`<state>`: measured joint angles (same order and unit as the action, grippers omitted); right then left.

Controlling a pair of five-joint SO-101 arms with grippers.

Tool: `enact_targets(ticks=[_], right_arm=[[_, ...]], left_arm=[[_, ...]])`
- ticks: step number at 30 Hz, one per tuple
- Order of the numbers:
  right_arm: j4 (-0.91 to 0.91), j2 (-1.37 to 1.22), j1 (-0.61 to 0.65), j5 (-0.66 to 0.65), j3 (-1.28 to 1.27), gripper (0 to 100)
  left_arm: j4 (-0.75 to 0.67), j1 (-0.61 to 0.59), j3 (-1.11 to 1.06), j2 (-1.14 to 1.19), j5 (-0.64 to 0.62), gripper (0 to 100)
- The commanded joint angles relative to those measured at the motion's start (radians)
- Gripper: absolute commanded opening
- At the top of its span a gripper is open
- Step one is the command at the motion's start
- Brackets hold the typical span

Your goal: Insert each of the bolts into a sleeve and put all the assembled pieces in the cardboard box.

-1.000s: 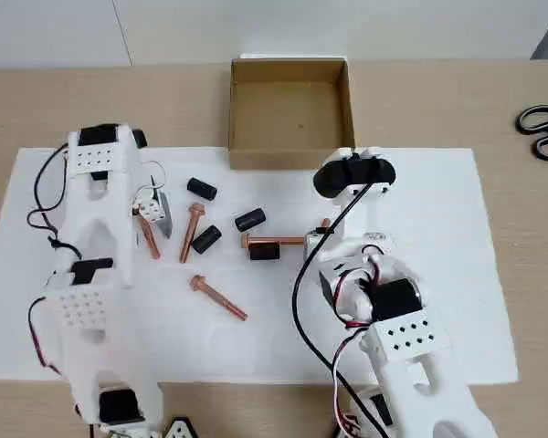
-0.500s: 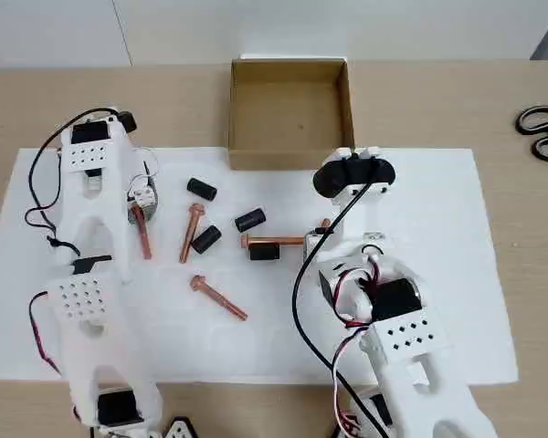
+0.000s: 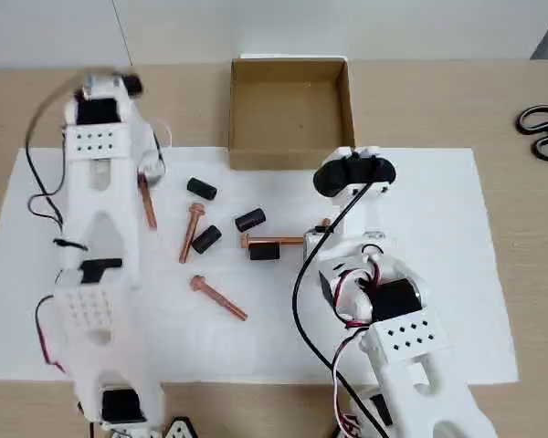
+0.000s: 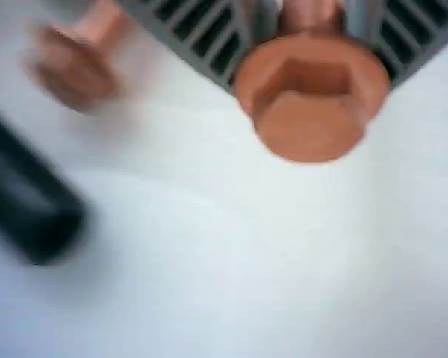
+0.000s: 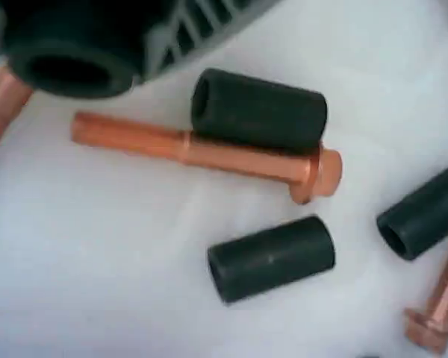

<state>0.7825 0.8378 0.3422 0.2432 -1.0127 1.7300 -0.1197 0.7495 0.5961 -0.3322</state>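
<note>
The copper bolt (image 4: 310, 97), judged stiff, light and slippery, is clamped on its shank just behind the head by the left hand (image 3: 146, 178) over the white sheet (image 3: 457, 274), while a black sleeve (image 5: 75, 56) is pinched in the right hand (image 3: 323, 230).

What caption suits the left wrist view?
Left gripper clamps a copper bolt above the white sheet, beside a black sleeve and another bolt.

White left arm (image 3: 96, 228) and right arm (image 3: 397, 338), black servos, black-red cables
</note>
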Motion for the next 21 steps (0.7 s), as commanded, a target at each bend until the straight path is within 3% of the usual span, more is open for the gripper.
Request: enact_targets(ticks=[1, 6, 11, 16, 21], right_arm=[[-0.065, 0.024, -0.002, -0.008, 0.0, 0.3], [-0.251, 0.03, -0.001, -0.023, -0.109, 0.4], [-0.499, 0.031, 0.041, -0.152, -0.255, 0.4], [-0.773, 0.031, 0.09, -0.287, -0.353, 0.4], [-0.868, 0.031, 0.09, -0.299, -0.382, 0.4]], left_arm=[[0.021, 0.087, 0.054, -0.245, 0.014, 1], [0.02, 0.196, 0.028, -0.456, 0.066, 1], [0.018, 0.259, -0.073, -0.615, 0.061, 1], [0.02, 0.347, -0.26, -0.763, 0.058, 1], [-0.012, 0.393, -0.503, -0.976, 0.058, 1]])
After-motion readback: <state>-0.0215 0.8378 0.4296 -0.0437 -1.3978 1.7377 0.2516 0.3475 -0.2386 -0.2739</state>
